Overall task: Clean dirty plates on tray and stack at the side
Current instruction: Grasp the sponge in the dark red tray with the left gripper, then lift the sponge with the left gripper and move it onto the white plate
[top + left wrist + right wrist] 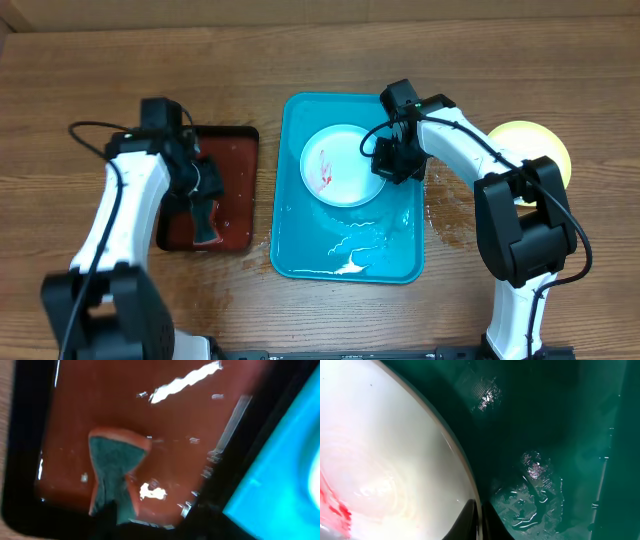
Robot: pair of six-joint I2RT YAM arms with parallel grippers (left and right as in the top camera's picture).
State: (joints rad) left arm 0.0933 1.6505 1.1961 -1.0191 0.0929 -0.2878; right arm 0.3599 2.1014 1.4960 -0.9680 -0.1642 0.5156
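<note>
A pale aqua-white plate (pixel 340 165) with a red smear lies in the far part of the turquoise tray (pixel 300 240). My right gripper (pixel 388 160) is shut on the plate's right rim. In the right wrist view its fingers (pixel 481 521) pinch the rim of the plate (pixel 385 460), with the wet tray floor (pixel 555 435) beside it. A yellow-green plate (pixel 545 145) lies on the table at the right, partly hidden by the right arm. My left gripper (pixel 203 205) is half open above a green and orange sponge (pixel 116 467) in the dark red tray (pixel 100 400).
The dark red, black-rimmed tray (pixel 235 150) stands left of the turquoise tray, almost touching it. Water pools in the near part of the turquoise tray (pixel 350 262). The table right of that tray is wet (pixel 445 215).
</note>
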